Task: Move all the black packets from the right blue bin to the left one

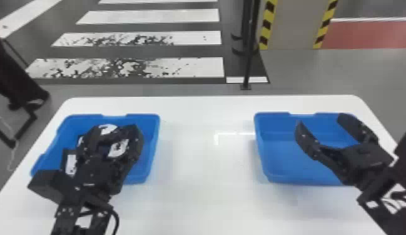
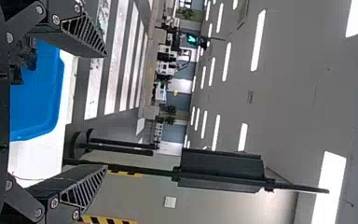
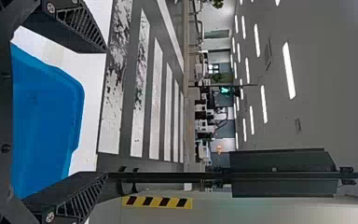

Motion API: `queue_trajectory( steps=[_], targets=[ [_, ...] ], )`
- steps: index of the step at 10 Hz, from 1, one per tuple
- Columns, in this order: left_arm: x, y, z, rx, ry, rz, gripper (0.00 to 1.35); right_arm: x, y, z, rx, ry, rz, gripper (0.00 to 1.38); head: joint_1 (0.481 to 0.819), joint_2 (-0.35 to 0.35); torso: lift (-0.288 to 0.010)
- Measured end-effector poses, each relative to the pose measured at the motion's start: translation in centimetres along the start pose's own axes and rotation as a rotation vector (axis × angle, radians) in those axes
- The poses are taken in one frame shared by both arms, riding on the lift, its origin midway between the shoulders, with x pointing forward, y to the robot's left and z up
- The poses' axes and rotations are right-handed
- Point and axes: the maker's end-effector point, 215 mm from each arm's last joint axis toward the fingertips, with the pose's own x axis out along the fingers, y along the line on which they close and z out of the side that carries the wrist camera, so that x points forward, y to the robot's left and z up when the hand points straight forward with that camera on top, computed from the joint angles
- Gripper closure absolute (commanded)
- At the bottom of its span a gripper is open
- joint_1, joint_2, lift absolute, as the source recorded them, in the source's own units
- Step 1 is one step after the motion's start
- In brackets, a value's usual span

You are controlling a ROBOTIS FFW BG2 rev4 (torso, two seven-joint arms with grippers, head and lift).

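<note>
**While looking down from the head, find black packets (image 1: 118, 148) inside the left blue bin (image 1: 153, 140)**

While checking the left side, note the left gripper (image 1: 114, 131) over that bin, fingers spread well apart. Between those fingers, observe the packets' white labels. Cannot confirm contact between packets and fingers. Cannot give a reliable count, with much of the bin's inside hidden under gripper and arm.

On the right side, record the right gripper (image 1: 319, 120) above the right half of the right blue bin (image 1: 274, 156), fingers likewise wide apart. Observe bare blue base and wall towards that bin's left edge.

Find both bins on the white worktop (image 1: 205, 184), close to its far edge: one near the far left corner, the other near the far right corner, well apart.

In the left wrist view, see blue plastic beyond the left gripper (image 2: 106, 111), with an open gap between its fingertips. In the right wrist view, see the same wide gap at the right gripper (image 3: 106, 112).

Beyond the worktop, log white floor stripes (image 1: 180, 17), a black post (image 1: 248, 62) and a pillar (image 1: 294, 28) with yellow-and-black edging.
</note>
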Motion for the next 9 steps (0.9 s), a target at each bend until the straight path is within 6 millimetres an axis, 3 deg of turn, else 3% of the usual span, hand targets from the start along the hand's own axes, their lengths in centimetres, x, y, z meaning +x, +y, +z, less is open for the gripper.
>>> queue_trajectory(
  steps=[9],
  targets=[
    [0.03,-0.32,0.70,-0.010,-0.023,-0.004,0.22,-0.36,-0.36,-0.57,0.001,0.012,-0.009,0.10,0.695,0.041,-0.168]
  ],
)
